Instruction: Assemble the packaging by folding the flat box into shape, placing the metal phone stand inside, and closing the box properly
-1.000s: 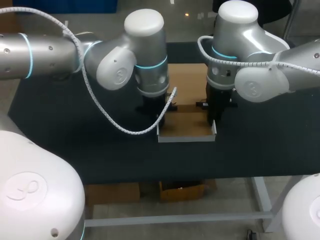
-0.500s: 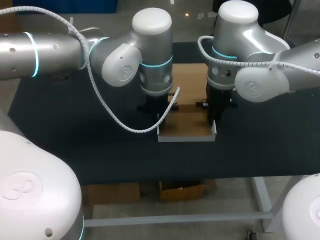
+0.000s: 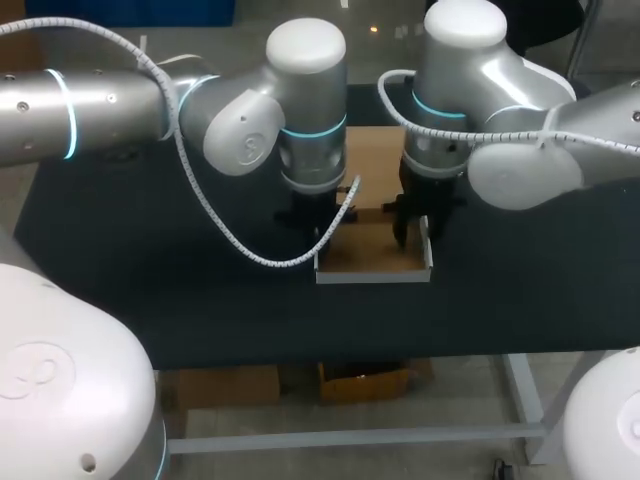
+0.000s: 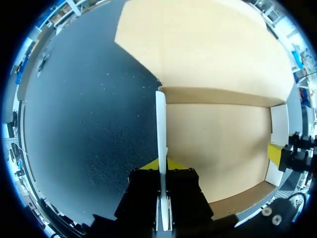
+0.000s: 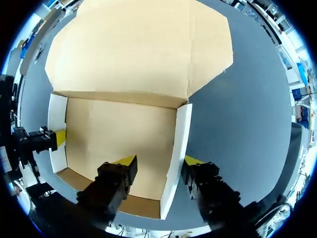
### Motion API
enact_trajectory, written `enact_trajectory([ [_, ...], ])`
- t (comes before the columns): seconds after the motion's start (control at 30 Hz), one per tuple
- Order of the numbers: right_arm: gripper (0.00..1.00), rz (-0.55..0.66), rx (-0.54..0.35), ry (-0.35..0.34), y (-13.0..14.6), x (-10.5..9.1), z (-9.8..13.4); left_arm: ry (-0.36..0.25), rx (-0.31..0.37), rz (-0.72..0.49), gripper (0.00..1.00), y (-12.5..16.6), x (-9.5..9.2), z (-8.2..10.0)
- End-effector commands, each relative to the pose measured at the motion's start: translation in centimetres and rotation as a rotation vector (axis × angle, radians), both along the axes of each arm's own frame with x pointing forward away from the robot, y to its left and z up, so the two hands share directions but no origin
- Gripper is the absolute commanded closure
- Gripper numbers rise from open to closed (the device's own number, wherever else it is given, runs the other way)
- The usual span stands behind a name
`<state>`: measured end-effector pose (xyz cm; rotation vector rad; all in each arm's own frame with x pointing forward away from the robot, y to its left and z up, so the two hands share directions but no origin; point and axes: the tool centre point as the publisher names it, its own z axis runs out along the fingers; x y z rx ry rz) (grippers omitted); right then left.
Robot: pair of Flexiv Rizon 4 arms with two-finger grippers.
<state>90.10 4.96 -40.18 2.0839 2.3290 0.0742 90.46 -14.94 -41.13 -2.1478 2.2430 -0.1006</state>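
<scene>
The left gripper [image 4: 161,166] now sits clamped on the left side wall [image 4: 161,124] of the brown cardboard box [image 3: 372,252], a yellow tip on either face of the panel. The right arm has only just moved: its wrist has shifted a little to the left and up, the right gripper [image 5: 159,161] opening to release the right side wall [image 5: 179,139]. Its fingers stand apart, one inside the tray and one outside, so it straddles that wall without pinching it. My reading is that both side walls are now raised and the forming step is nearly finished, with the right hand repositioning and the left holding the shape.

The box lies at the middle of the dark table [image 3: 150,265], toward its near side. It is thin, stiff card, matt brown inside and white on the outside, folded into a shallow rectangular tray with crisp creases. The broad lid flap [image 3: 372,160] lies flat on the far side, its corners cut at an angle. The table covering is dark with a fine, slightly speckled grain. The metal phone stand shows in none of the views, so placing it and closing the lid remain to be done
</scene>
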Motion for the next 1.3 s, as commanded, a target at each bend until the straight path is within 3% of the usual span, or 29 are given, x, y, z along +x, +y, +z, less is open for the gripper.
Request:
enact_trajectory([
  [0.03,0.00,0.033,0.022,-0.037,-0.3,-1.2,1.0,-0.011,0.004,0.002,1.00,0.0,-0.3,-0.2],
  [0.33,0.00,0.132,0.054,-0.096,-0.9,-2.1,2.5,-0.031,0.007,0.001,1.00,0.6,-0.5,0.4],
  [0.83,0.00,0.483,0.133,-0.262,-3.1,-4.7,6.1,-0.034,0.030,-0.004,1.00,1.8,-0.3,0.6],
  [0.97,0.00,0.564,0.194,-0.307,-3.8,-5.3,6.8,-0.030,0.029,0.000,1.00,2.1,-0.2,0.6],
  [1.13,0.00,0.678,0.274,-0.414,-4.7,-6.6,7.8,-0.027,0.032,-0.002,1.00,2.3,-0.3,0.4],
  [1.3,0.00,0.721,0.335,-0.485,-6.0,-7.5,8.7,-0.026,0.039,-0.001,1.00,2.6,-0.1,0.5],
])
